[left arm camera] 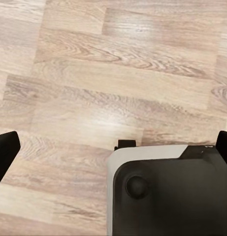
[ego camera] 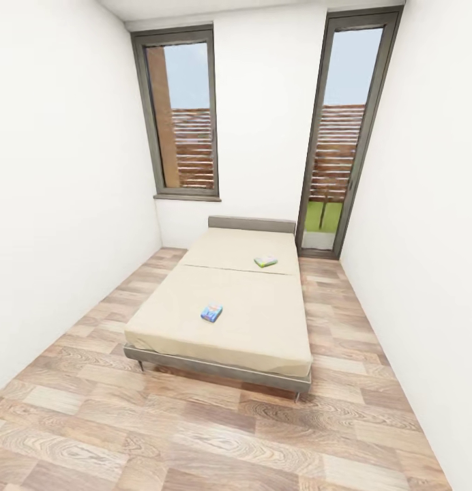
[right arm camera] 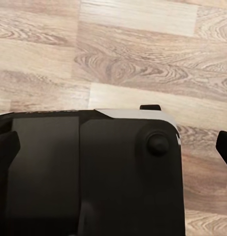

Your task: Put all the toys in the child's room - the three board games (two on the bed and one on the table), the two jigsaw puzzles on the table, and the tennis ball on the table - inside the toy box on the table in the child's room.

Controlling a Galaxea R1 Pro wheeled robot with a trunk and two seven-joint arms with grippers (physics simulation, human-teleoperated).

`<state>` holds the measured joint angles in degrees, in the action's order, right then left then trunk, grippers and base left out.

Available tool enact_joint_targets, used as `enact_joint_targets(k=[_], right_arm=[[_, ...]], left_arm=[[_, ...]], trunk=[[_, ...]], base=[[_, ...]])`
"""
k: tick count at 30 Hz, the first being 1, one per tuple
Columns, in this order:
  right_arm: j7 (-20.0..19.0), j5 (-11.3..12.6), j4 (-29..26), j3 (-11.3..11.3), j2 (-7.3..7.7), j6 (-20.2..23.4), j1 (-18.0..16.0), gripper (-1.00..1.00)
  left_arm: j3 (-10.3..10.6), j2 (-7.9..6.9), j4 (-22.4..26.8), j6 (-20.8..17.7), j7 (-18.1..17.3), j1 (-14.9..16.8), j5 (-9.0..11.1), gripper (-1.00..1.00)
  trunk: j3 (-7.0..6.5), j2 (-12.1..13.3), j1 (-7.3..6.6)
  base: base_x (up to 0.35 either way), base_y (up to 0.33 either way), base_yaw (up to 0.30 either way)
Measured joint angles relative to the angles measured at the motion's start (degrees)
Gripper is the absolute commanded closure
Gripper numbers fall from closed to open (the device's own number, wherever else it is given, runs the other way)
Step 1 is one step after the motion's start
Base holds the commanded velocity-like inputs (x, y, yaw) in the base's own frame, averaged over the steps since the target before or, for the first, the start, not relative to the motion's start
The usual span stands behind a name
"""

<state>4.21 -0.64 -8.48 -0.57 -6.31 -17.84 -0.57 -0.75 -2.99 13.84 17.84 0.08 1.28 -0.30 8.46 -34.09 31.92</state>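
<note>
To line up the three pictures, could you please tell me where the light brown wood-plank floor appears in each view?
Head view: the light brown wood-plank floor spans the foreground and runs along both sides of the beige bed.
Left wrist view: the floor lies beyond the robot's black-and-white base.
Right wrist view: the floor again lies beyond that base.
Shared landmark: the planks' wood grain.

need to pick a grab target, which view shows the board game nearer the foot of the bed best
The head view: the blue board game lies flat on the bed, nearer its foot, a second game farther up. Both wrist views look down at wood floor and the robot's base, not the game.
</note>
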Motion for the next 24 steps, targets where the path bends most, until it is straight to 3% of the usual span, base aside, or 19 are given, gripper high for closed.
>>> enact_joint_targets(k=[24], right_arm=[[0.0, 0.0, 0.0, 0.0, 0.0, 0.09, 0.0, -1.0]], left_arm=[[-0.02, 0.0, 0.0, -0.17, 0.0, 0.0, -0.01, -1.0]], trunk=[[-4.33, 9.66, -5.29]], base=[[0.0, 0.0, 0.0]])
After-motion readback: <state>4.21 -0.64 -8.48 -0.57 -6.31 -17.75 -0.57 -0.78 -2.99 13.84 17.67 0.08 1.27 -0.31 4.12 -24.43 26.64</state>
